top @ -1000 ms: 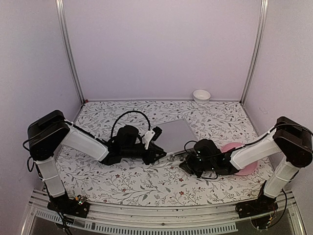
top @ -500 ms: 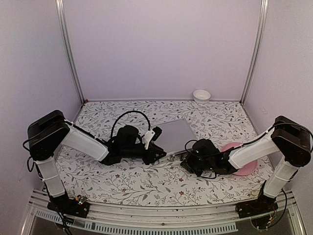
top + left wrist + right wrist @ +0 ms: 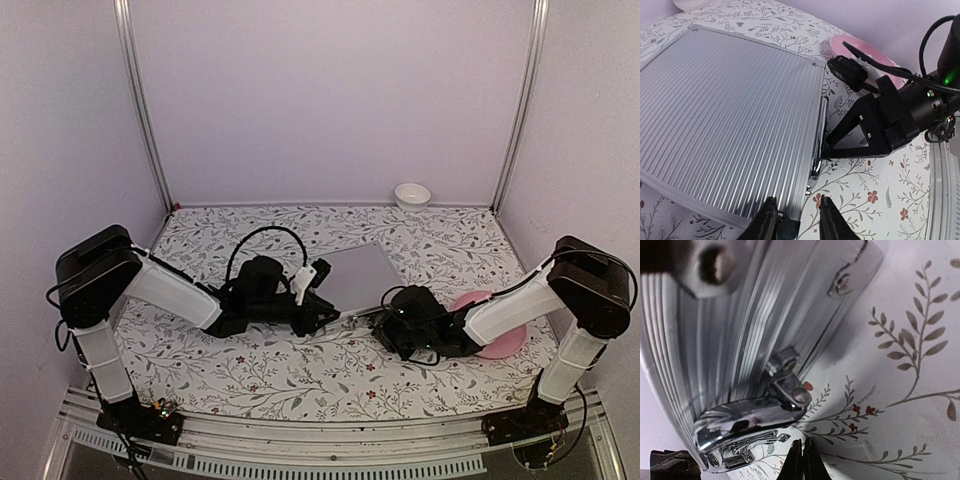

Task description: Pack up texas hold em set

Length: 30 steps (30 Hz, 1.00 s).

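One case (image 3: 355, 275) is lying closed between two grippers. The left gripper (image 3: 799, 222) is part open at its front edge. The right gripper (image 3: 801, 460), fingers pressed together, is pointing just beside its one handle (image 3: 747, 427). One plate (image 3: 500, 345) and one bowl (image 3: 412, 194) are sitting nearby.

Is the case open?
No, the case lies shut, its ribbed lid flat and flush along the edge with the handle.

Left end effector (image 3: 797, 212) is part open beside the closed silver case (image 3: 730, 110) at its near edge.
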Each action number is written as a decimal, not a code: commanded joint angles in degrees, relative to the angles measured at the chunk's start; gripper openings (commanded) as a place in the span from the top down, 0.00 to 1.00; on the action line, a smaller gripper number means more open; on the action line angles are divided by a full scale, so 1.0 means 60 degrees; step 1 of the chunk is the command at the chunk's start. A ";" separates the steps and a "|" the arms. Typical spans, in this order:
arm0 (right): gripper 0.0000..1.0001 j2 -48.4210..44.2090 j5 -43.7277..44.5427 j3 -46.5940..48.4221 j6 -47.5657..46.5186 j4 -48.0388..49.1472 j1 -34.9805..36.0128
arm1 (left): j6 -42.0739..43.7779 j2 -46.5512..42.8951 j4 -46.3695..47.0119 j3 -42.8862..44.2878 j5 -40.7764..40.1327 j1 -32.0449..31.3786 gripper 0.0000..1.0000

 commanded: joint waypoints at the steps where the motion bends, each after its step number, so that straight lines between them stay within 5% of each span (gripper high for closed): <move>1: 0.98 0.0363 0.0527 0.0044 0.0350 0.0030 0.0028 | 0.0037 -0.0308 0.0015 -0.0167 -0.0009 0.0140 0.71; 19: 0.98 0.1187 0.0442 0.0254 0.0689 0.0833 0.0014 | -0.0019 -0.0298 -0.0020 -0.0173 0.0045 0.0183 0.71; 30: 0.93 -0.0557 0.0100 -0.0318 -0.0007 -0.0169 0.0013 | -0.0143 -0.1003 0.0642 -0.0878 -0.0327 0.0359 0.70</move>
